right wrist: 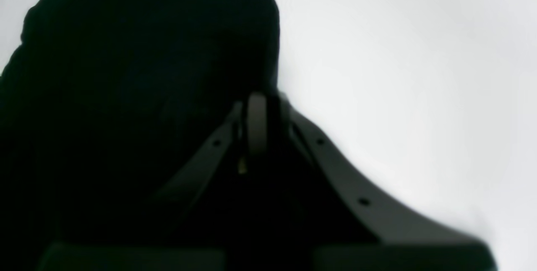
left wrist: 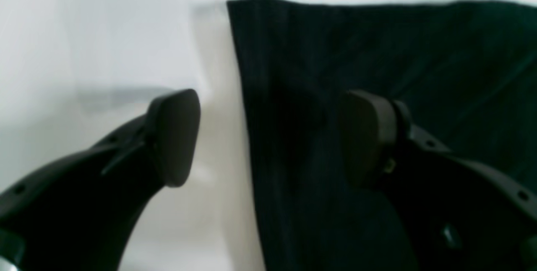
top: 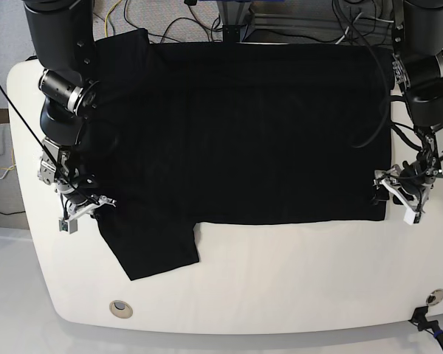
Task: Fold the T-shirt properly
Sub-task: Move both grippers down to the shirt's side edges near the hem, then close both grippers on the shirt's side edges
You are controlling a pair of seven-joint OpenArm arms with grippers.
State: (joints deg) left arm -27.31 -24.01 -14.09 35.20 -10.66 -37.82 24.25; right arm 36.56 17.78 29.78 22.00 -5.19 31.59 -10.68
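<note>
White table: right hand pinching T-shirt edge; left hand agape.

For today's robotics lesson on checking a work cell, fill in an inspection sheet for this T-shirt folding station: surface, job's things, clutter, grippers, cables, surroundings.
Surface: white table, rounded corners, a round fitting near each front corner.
Job's things: black T-shirt spread flat, one sleeve lying toward the front edge.
Clutter: nothing seen.
Grippers: right gripper shut on the T-shirt's edge; left gripper open, straddling the opposite edge.
Cables: loose cables behind the table; one cable draped over the shirt.
Surroundings: metal frame behind the table.
</note>
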